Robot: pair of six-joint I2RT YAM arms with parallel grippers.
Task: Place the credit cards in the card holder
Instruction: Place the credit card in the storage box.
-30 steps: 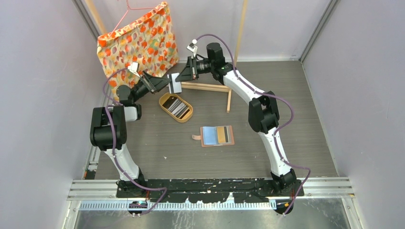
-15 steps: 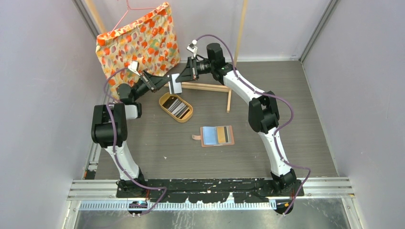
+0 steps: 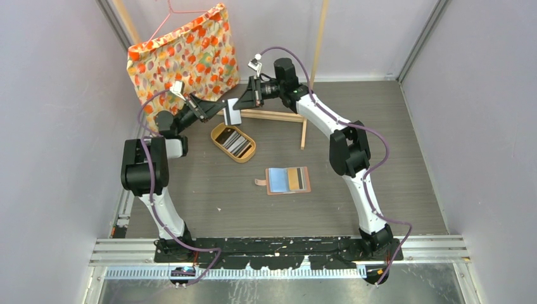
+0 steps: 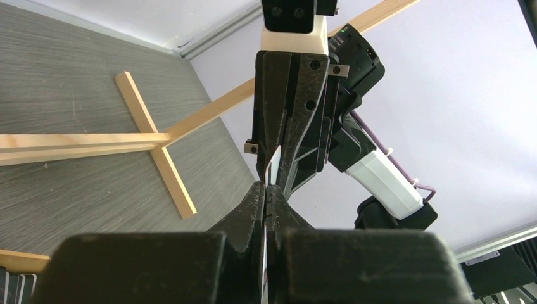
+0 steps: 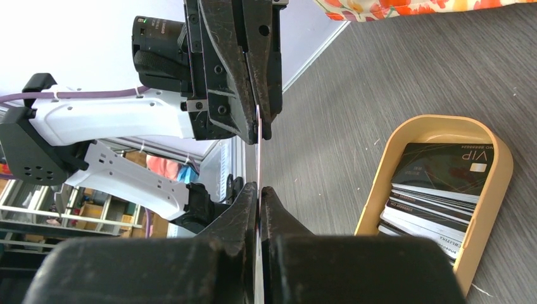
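One grey-and-white credit card (image 3: 232,112) hangs in mid-air above the far left of the table, gripped from both sides. My left gripper (image 3: 222,113) is shut on its left end, and my right gripper (image 3: 243,105) is shut on its right end. In the left wrist view the card's thin edge (image 4: 270,166) runs from my jaws (image 4: 267,187) into the right gripper's fingers (image 4: 276,107). The right wrist view shows the same edge (image 5: 258,152) between my jaws (image 5: 258,189). More credit cards (image 5: 437,190) lie stacked in the oval tan tray (image 3: 218,130). The card holder (image 3: 288,180) lies open mid-table.
An orange patterned fabric bag (image 3: 180,57) hangs on a hanger at the back left. A wooden frame (image 3: 278,115) lies on the table behind the tray, its slats (image 4: 158,166) under the grippers. Grey walls close in both sides.
My left gripper has closed onto the card that the right gripper holds. The arms and card have barely shifted.
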